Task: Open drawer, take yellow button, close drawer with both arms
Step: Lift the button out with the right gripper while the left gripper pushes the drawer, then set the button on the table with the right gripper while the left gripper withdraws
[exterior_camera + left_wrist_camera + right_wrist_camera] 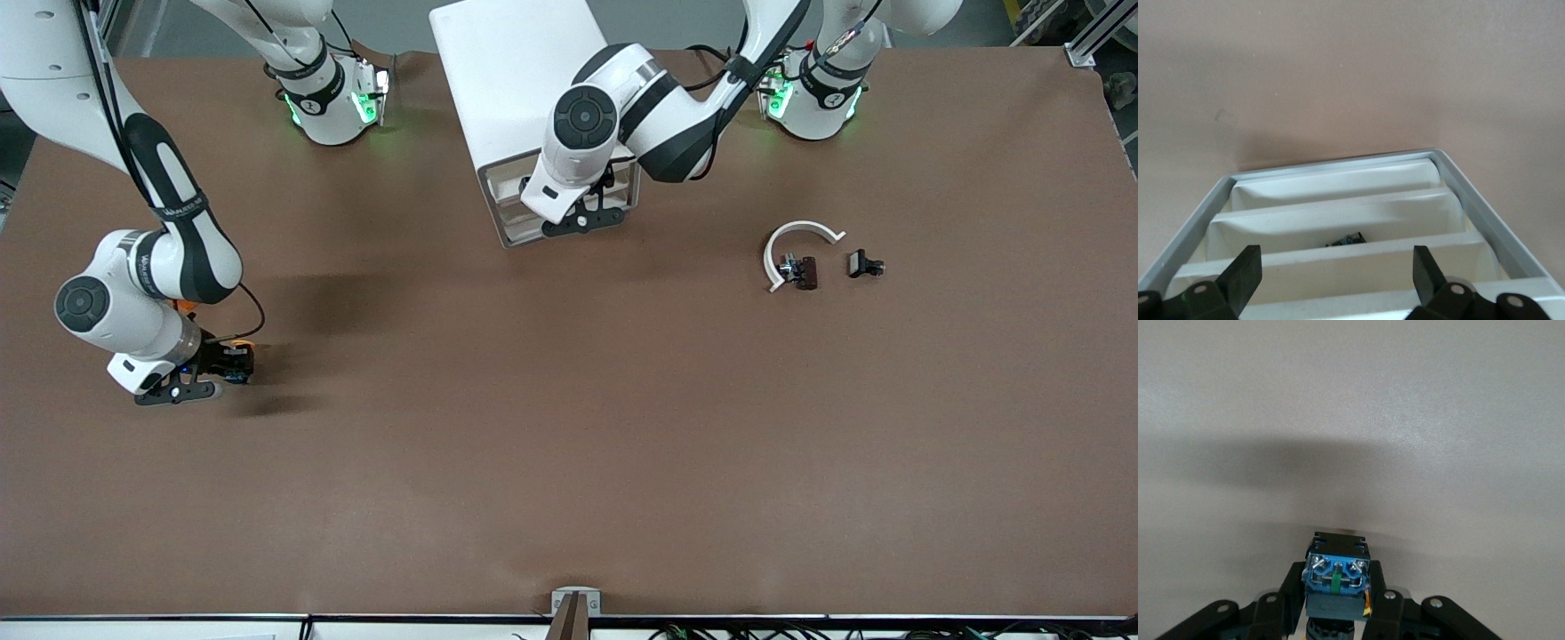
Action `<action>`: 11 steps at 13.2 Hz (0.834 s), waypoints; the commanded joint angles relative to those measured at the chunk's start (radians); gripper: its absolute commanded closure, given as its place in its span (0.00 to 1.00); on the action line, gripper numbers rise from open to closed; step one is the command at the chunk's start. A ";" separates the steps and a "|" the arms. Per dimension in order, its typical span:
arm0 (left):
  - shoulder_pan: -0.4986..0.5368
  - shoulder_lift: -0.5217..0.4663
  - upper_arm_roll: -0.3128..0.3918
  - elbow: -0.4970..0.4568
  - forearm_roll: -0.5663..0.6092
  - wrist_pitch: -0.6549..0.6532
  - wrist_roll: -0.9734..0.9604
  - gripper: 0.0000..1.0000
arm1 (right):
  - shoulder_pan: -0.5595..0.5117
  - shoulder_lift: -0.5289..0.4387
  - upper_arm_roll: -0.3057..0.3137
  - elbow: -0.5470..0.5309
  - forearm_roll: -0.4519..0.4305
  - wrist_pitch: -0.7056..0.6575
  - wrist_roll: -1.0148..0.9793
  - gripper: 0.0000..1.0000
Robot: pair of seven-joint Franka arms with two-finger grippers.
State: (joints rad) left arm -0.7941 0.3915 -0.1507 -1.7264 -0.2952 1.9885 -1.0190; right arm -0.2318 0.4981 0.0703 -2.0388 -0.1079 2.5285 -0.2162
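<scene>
Two white arms work at one brown table (569, 462). At the right arm's end of the table, the right gripper (233, 363) is clenched on the single button (1336, 577), held just over bare tabletop; its blue base shows between the fingers (1290, 597) in the right wrist view. One white cabinet (511, 80) stands between the arm bases, with one grey-rimmed drawer. The left gripper (1335, 277) hangs over the drawer, fingers spread and holding nothing. The drawer (1338, 223) sits well out, a small dark part (1347, 239) inside. Toward the left arm's end lie one white arc (796, 244) and two small black parts (805, 272).
</scene>
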 commanded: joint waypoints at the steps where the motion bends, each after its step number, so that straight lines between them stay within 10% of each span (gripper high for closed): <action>1: 0.000 -0.034 -0.036 -0.032 0.008 0.007 -0.070 0.00 | -0.018 0.014 0.009 -0.018 -0.026 0.039 -0.005 0.67; 4: 0.000 -0.033 -0.053 -0.028 -0.004 0.003 -0.133 0.00 | -0.018 0.016 0.009 -0.017 -0.026 0.033 -0.003 0.55; 5: 0.000 -0.033 -0.061 -0.027 -0.004 0.000 -0.153 0.00 | -0.017 0.014 0.011 -0.017 -0.026 0.027 -0.002 0.13; 6: -0.002 -0.033 -0.067 -0.027 -0.004 -0.002 -0.158 0.00 | -0.018 0.005 0.011 -0.015 -0.026 0.018 -0.003 0.00; 11: 0.048 -0.025 -0.047 0.043 0.013 -0.073 -0.171 0.00 | 0.000 -0.067 0.014 0.017 -0.024 -0.111 0.012 0.00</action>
State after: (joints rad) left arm -0.7848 0.3865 -0.1968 -1.7169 -0.2941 1.9549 -1.1786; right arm -0.2313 0.4844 0.0728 -2.0234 -0.1087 2.4735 -0.2180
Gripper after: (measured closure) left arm 0.000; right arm 0.053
